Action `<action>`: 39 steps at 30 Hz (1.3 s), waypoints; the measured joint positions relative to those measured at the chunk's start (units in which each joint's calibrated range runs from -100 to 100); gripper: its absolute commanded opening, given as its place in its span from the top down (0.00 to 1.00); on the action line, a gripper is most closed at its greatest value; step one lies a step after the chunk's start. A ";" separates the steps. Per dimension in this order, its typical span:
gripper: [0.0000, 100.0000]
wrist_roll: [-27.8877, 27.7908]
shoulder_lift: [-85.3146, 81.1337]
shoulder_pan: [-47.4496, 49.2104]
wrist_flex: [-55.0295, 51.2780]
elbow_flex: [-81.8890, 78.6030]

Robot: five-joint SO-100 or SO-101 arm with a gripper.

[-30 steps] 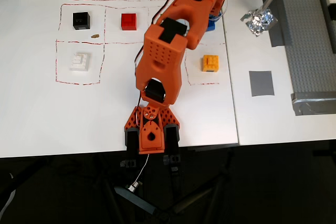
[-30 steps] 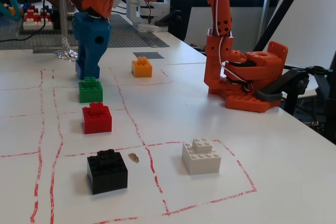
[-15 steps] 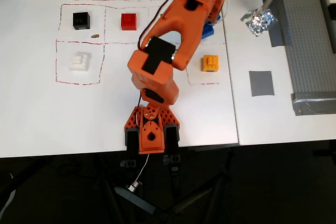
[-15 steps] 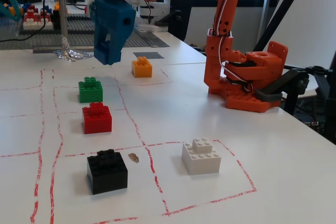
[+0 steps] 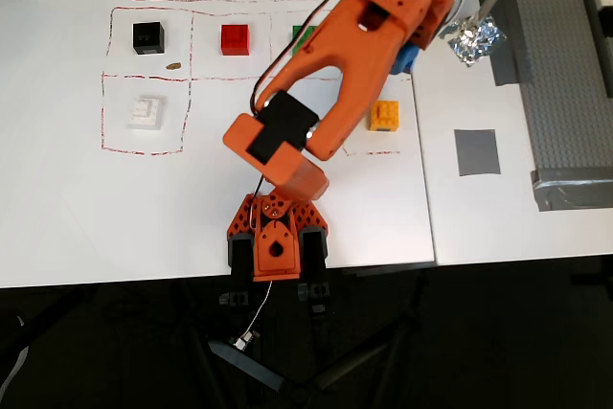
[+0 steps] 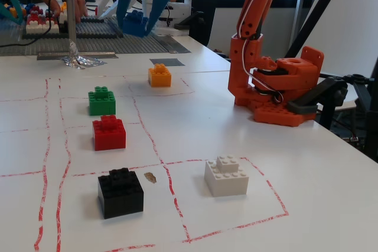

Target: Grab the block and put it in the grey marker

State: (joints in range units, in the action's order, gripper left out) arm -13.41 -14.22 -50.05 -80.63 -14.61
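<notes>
In the fixed view my gripper (image 6: 139, 28) has blue fingers and is shut on the blue block (image 6: 134, 24), holding it in the air well above the table. The grey marker (image 6: 167, 62) lies flat on the table below and to the right of it, beyond the orange-yellow brick (image 6: 159, 76). In the overhead view the gripper (image 5: 410, 58) shows only as a blue tip under the orange arm; the block is hidden there. The grey marker (image 5: 476, 151) lies to its lower right, bare.
Green (image 6: 102, 100), red (image 6: 109, 132), black (image 6: 120, 192) and white (image 6: 226, 175) bricks sit in red-lined squares. Crumpled foil (image 5: 474, 40) on a pole and the grey studded baseplate (image 5: 565, 74) lie beyond the marker. The arm's base (image 5: 278, 237) stands at the table's edge.
</notes>
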 measured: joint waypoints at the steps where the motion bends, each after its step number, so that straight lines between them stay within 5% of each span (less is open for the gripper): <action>1: 1.00 -1.76 1.38 -2.09 -1.45 2.61; 20: 1.00 -25.45 28.88 -35.99 -3.70 24.17; 39: 1.00 -29.45 38.85 -37.99 3.14 24.17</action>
State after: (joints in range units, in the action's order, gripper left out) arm -42.86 24.62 -88.04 -77.49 9.56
